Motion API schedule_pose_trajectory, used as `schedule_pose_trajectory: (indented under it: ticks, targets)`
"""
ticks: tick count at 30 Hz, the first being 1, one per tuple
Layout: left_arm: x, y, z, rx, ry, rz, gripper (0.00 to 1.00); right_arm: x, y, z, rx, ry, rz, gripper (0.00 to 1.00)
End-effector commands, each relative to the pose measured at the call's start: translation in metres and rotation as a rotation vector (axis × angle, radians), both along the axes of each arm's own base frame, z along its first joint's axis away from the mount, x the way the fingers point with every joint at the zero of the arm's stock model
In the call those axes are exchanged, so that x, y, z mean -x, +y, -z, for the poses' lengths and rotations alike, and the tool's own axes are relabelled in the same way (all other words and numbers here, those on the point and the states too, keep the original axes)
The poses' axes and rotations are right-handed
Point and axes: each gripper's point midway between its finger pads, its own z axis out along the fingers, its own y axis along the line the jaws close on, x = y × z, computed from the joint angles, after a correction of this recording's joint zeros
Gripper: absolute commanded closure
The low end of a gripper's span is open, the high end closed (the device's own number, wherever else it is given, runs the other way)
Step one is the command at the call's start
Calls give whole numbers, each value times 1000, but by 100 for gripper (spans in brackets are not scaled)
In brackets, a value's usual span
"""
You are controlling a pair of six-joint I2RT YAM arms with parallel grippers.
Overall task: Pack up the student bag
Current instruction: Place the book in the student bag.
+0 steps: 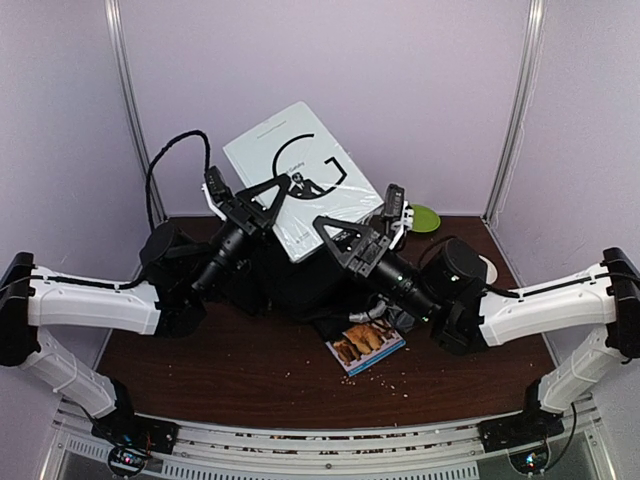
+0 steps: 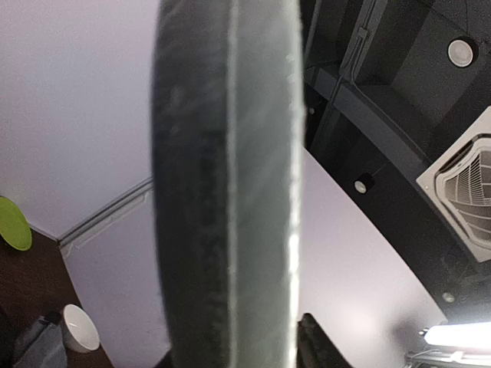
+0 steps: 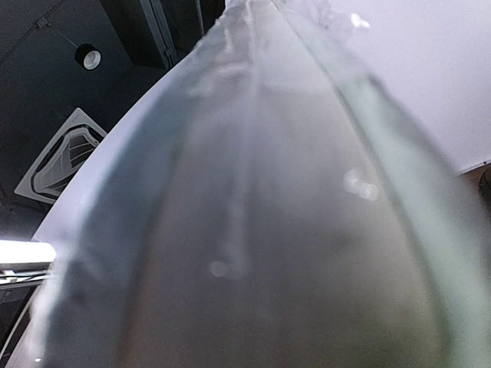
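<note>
Clamped white book (image 1: 300,150) narrowly in right tool at 4 o'clock; left tool (image 1: 216,192) at 9 o'clock was opening. Risked slipping askew, missing student bag (image 1: 285,290).

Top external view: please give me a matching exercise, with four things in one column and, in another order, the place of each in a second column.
Things:
1. white book
2. green plate
3. food-picture booklet
4. student bag

Places:
a. at the back of the table, right of the middle, by the wall
b. under the raised book, mid-table
c. in the air, tilted, with the left hand and the right hand at its sides
d. flat on the table, in front of the bag

Pairs: 1-c, 2-a, 3-d, 4-b.
</note>
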Motion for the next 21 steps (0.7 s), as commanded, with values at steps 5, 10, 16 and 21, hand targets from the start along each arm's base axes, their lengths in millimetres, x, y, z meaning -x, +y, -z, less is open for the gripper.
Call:
schedule_pose_trajectory:
  ticks: [5, 10, 16, 21]
  targets:
    - [18, 9, -15, -28, -80, 20, 2, -4, -41, -22, 109, -95, 139, 100]
    - [18, 32, 15, -280, -62, -90, 2, -18, -93, -16, 344, -114, 358, 100]
    - [10, 50, 95, -1053, -84, -218, 2, -15, -184, 24, 620, -49, 574, 100]
    - [-2, 33, 163, -1645, -238, -110, 2, -2, -225, 81, 686, 69, 599, 100]
